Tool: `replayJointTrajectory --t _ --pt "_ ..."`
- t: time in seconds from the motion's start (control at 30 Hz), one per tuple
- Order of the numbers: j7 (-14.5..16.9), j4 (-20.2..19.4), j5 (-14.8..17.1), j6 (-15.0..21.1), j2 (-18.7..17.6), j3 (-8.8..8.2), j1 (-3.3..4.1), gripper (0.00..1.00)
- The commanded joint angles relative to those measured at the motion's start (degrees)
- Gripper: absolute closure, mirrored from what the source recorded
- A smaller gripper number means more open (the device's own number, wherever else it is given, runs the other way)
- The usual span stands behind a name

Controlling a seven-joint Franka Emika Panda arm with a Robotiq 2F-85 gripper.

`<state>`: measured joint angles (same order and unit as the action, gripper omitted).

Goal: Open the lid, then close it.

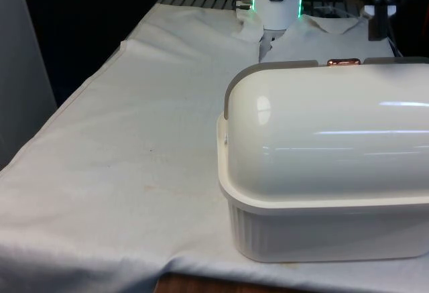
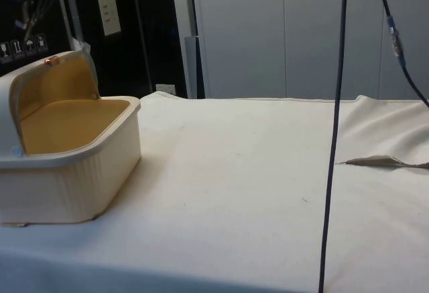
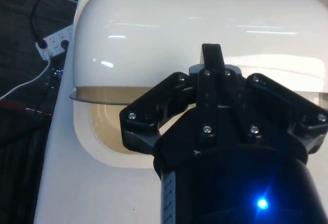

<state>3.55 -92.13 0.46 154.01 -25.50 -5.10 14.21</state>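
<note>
Bread box [image 1: 322,239] stood on table [image 1: 120,172], lid [image 2: 67,62] rolled back, interior exposed. Gripper [image 3: 212,62] open over lid handle [image 1: 343,62] directly beneath fingertips; lid edge ran crosswise to fingers. Closing stroke likely next.

We are seeing the bread box [image 1: 322,192] sitting on the table [image 1: 127,165] towards the front view's right, turning its back to that camera. In the side view it [image 2: 67,172] is standing at the near end of the table [image 2: 255,172], its lid [image 2: 47,72] rolled up and back over the rear half. The gripper [image 3: 211,60] is hanging just above the lid's [image 3: 195,34] front edge, possibly touching its handle [image 1: 344,62].
</note>
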Motion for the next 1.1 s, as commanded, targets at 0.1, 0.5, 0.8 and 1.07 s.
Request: replayJointTrajectory --t 0.1,0.5,0.8,1.07 --pt "0.1 -0.1 0.2 -0.6 -0.2 0.17 -0.06 1.00" --pt "0.1 -0.2 0.2 -2.2 -0.6 0.17 -0.06 1.00" --pt "0.1 -0.2 0.2 -3.3 -0.8 0.17 -0.06 1.00" --pt "0.1 -0.2 0.2 -4.4 -1.0 0.11 -0.06 1.00"
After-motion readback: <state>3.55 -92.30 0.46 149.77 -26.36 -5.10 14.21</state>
